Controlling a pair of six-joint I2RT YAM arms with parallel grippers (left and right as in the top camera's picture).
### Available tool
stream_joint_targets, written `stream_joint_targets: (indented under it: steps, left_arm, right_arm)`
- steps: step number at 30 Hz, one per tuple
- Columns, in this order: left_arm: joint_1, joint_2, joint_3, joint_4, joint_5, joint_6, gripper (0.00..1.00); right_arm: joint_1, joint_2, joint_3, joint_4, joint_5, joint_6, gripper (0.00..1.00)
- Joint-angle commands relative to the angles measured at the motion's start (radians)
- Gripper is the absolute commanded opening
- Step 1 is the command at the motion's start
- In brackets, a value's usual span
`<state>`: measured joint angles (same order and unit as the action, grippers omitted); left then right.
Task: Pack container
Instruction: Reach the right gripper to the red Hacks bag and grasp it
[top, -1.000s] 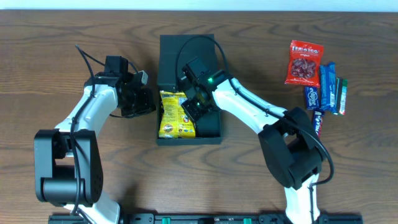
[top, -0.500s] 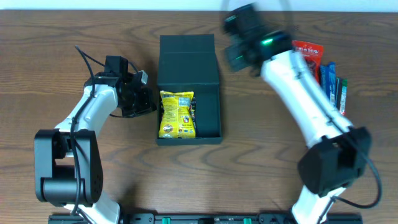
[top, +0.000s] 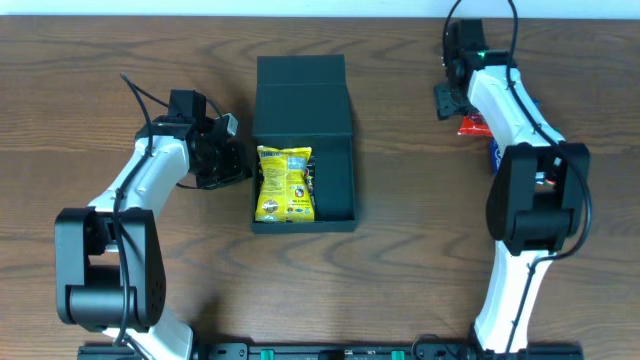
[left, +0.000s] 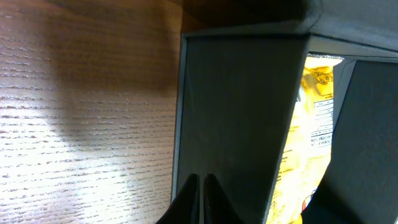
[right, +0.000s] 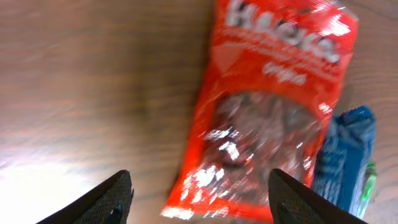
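The container (top: 336, 196) is a dark teal box with its flap lid (top: 300, 95) laid open toward the back. A yellow snack bag (top: 285, 183) lies in its left half. My left gripper (top: 240, 165) is shut and empty, tips against the outside of the container's left wall (left: 242, 112); the yellow bag (left: 311, 137) shows past it. My right gripper (top: 450, 95) hovers open at the back right, over a red candy bag (right: 267, 118). In the right wrist view the gripper (right: 199, 186) straddles the bag's lower left corner, and nothing is held.
Blue snack packets (right: 345, 155) lie beside the red bag on its right, mostly hidden under the right arm in the overhead view (top: 497, 152). Bare wooden tabletop (top: 400, 280) surrounds the container.
My right arm has swung out of the container to the back right, over the red candy bag, and its jaws have opened. The left arm has not moved.
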<state>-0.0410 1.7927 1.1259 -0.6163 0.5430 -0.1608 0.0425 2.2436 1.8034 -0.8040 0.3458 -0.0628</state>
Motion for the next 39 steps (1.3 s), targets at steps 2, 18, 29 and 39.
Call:
stream_joint_targets:
  steps: [2, 18, 29, 39]
  left_arm:
    - [0.001, 0.014, -0.006, 0.000, 0.000, -0.020, 0.06]
    - [0.002, 0.014, -0.006, -0.004, 0.000, -0.020, 0.06]
    - [0.002, 0.013, -0.006, -0.004, -0.003, -0.019, 0.06]
    - [0.002, 0.013, -0.006, -0.003, -0.004, -0.018, 0.06]
  right_arm:
    - [-0.048, 0.048, 0.001, 0.038, 0.079, -0.005, 0.70]
    - [-0.099, 0.119, 0.001, 0.052, -0.070, 0.040, 0.08]
    - [-0.076, 0.116, 0.128, -0.087, -0.114, 0.059, 0.01]
    - [0.058, 0.116, 0.521, -0.312, -0.114, 0.068, 0.01]
